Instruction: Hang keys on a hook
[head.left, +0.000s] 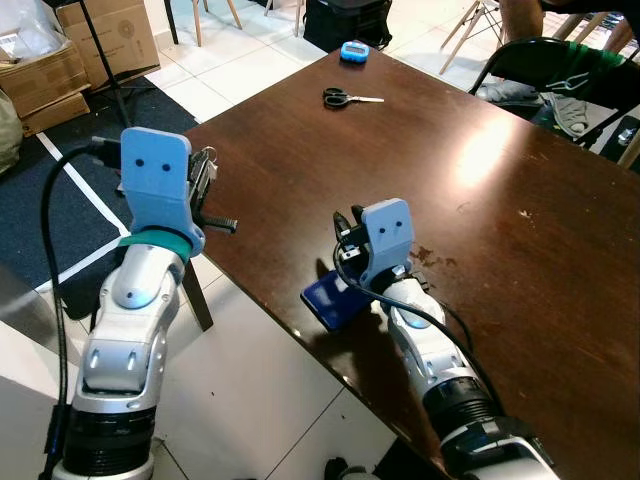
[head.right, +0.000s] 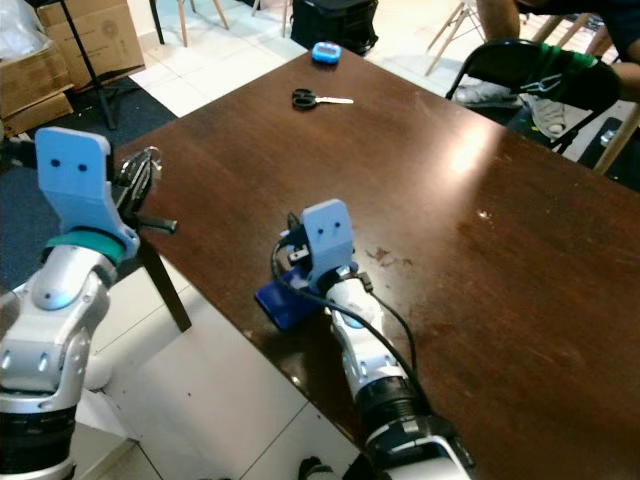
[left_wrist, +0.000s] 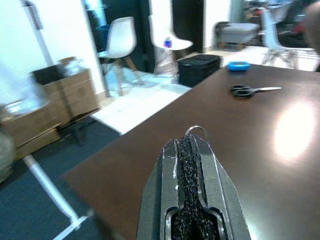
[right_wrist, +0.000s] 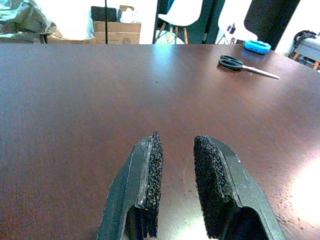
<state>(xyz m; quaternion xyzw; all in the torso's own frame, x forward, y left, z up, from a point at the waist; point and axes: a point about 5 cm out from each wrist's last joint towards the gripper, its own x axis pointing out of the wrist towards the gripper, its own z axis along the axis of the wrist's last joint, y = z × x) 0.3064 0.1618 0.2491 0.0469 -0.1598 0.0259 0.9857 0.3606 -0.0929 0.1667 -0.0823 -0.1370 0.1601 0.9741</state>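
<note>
My left gripper (head.left: 205, 172) is raised just off the table's left corner, shut on a set of keys (head.left: 208, 158). In the left wrist view the fingers (left_wrist: 172, 165) are pressed together and a silver key ring (left_wrist: 196, 131) pokes out past their tips. My right gripper (right_wrist: 175, 142) lies low over the dark wooden table (head.left: 480, 200) near its front edge. It is open, with a narrow gap and nothing between its pads (right_wrist: 155, 165). A dark blue flat object (head.left: 332, 297) lies at the table's edge beside the right wrist.
Black-handled scissors (head.left: 345, 97) and a small blue case (head.left: 354, 51) lie at the table's far end. A black chair with a green garment (head.left: 570, 70) and a seated person (head.left: 530, 20) are at the back right. Cardboard boxes (head.left: 100, 40) stand on the floor at the left.
</note>
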